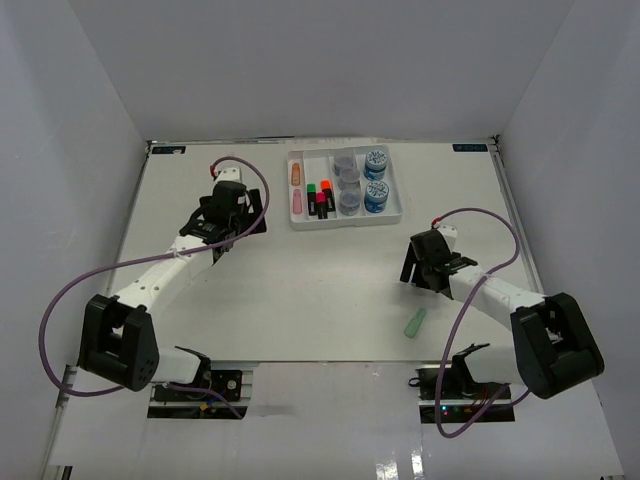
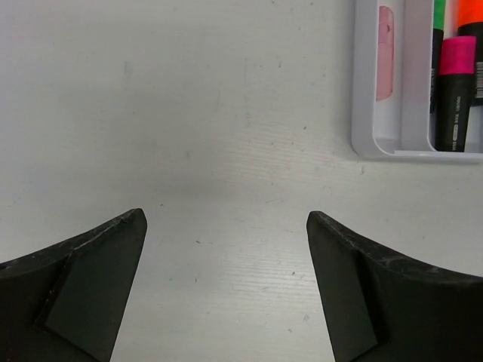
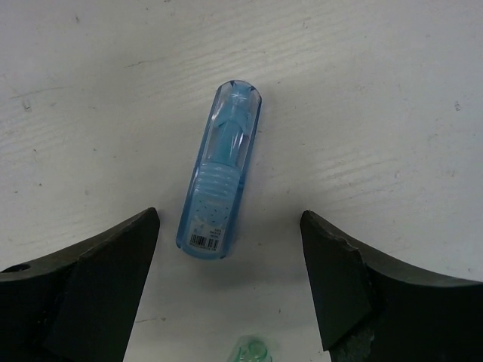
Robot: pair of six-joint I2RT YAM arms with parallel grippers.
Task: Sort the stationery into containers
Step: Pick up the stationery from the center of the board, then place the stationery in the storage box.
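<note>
Blue highlighter is flat on the bench, lying lengthwise between the fingers of the right end effector. The jaws are spread with a gap on either side, so nothing is gripped. There's a barcode label at the highlighter's near end with a line of print beside it, too small to read. From above, a mint highlighter lies alone on the bench near that end effector, toward the arm bases and well apart from the tray.

The white tray sits at the far middle of the bench.
- **Leftmost compartment:** a pastel orange highlighter and a pastel pink highlighter, end to end.
- **Second compartment:** three black markers, namely a green-capped highlighter, an orange-capped highlighter and a pink-capped highlighter.
- **Third compartment:** three grey jars in a row.
- **Fourth compartment:** two blue-labelled jars, and the lettering on their lids doesn't resolve.

The left end effector hangs over bare bench just left of the tray's near corner, jaws wide apart and empty. Its wrist camera catches that corner. White print runs down the black barrel of the pink-capped highlighter, but it's not legible.
</note>
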